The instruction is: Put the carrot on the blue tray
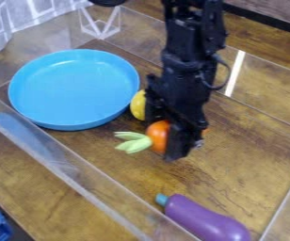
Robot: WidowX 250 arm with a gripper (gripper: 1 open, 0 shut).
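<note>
Bare tabletop is left open to the right of the end effector. The way toward the blue tray is partly blocked by the lemon, which sits just beside its rim. The eggplant lies well apart near the front, by the clear wall.

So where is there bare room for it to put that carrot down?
The blue tray lies wholly bare inside its rim. Bare wood also lies between the tray's near edge and the eggplant, and right of the pincer. It is crowded around the lemon, wedged between tray and pincer holding the carrot.
</note>
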